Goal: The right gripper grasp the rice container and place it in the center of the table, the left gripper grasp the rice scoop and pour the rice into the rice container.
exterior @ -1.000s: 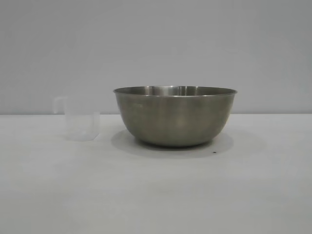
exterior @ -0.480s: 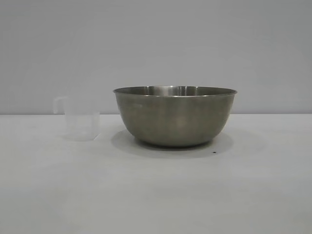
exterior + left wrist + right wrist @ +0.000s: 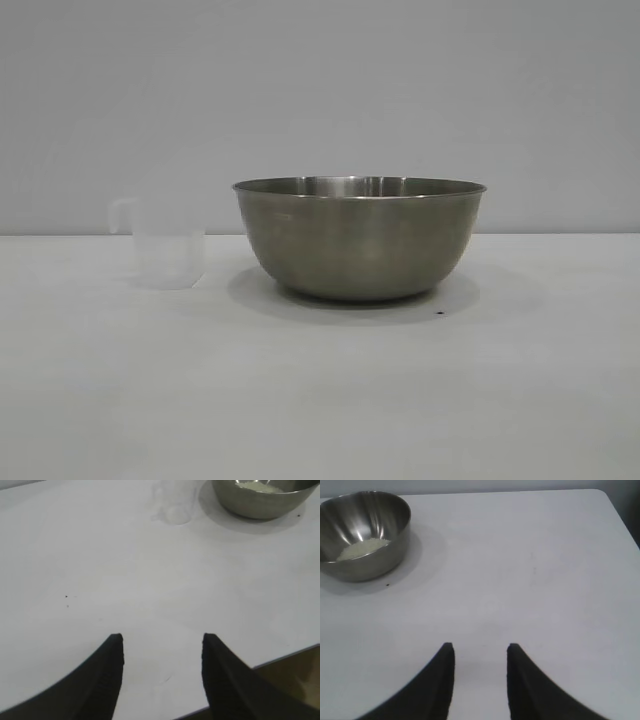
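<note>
both arms parked at the near table edge, well apart from the work. left gripper [image 3: 162,642]: black jaws apart, nothing between them, bare white tabletop [image 3: 100,570] underneath. right gripper [image 3: 479,650]: same, jaws apart, empty.

farther out: small translucent plastic measuring cup with side loop handle [image 3: 165,245] stands upright on the table, looks empty, just beside the big round brushed-steel mixing bowl [image 3: 360,240], not touching it. bowl sits about mid-table and holds a mound of off-white rice grains [image 3: 362,548]. tiny dark speck [image 3: 440,313] on the table near the bowl's base.

change over the last second: none. cup, bowl and shadows identical in the exterior view.

my read: bowl placed, rice poured, scoop set down, task looks complete. arms idle, nothing left but the end.
</note>
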Controlling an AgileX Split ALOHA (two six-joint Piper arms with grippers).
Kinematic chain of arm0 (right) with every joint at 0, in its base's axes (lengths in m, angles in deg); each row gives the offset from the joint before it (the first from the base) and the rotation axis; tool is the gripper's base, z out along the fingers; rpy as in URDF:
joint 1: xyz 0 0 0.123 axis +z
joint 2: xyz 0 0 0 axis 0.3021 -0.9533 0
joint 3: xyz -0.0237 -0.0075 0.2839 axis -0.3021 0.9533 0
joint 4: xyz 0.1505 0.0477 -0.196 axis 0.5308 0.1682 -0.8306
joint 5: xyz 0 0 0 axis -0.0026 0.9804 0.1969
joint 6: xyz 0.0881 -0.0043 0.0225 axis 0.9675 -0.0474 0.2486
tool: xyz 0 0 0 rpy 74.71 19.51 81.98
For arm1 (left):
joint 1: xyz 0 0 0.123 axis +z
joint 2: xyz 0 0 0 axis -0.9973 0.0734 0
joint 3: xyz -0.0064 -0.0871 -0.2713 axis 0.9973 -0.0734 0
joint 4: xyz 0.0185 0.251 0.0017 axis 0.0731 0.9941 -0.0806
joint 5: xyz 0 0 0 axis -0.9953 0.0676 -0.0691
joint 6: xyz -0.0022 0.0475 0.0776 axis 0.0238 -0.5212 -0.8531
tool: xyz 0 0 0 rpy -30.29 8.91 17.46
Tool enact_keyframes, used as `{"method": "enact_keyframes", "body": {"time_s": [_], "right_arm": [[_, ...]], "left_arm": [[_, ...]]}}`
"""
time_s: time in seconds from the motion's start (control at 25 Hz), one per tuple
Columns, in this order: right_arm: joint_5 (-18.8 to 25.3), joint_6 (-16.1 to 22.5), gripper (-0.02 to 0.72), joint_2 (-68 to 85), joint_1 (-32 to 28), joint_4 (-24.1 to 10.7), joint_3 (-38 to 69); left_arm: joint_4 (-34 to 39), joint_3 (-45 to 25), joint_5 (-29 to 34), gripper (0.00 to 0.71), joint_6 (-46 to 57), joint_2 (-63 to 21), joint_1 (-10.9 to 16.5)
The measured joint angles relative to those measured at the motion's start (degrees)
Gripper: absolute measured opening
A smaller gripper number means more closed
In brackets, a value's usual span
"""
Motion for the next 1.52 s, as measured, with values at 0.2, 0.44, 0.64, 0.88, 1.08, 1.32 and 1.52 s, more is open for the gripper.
{"method": "enact_keyframes", "body": {"time_s": [0.2,0.44,0.64,0.88,1.08,1.32,1.52], "right_arm": [[0.0,0.0,0.254,0.0,0.0,0.0,0.0],[0.0,0.0,0.254,0.0,0.0,0.0,0.0],[0.0,0.0,0.254,0.0,0.0,0.0,0.0],[0.0,0.0,0.254,0.0,0.0,0.0,0.0],[0.0,0.0,0.254,0.0,0.0,0.0,0.0],[0.0,0.0,0.254,0.0,0.0,0.0,0.0],[0.0,0.0,0.254,0.0,0.0,0.0,0.0]], "left_arm": [[0.0,0.0,0.0,0.319,0.0,0.0,0.0],[0.0,0.0,0.0,0.319,0.0,0.0,0.0],[0.0,0.0,0.0,0.319,0.0,0.0,1.3],[0.0,0.0,0.0,0.319,0.0,0.0,9.5],[0.0,0.0,0.0,0.319,0.0,0.0,16.3],[0.0,0.0,0.0,0.319,0.0,0.0,17.1],[0.0,0.0,0.0,0.319,0.0,0.0,17.1]]}}
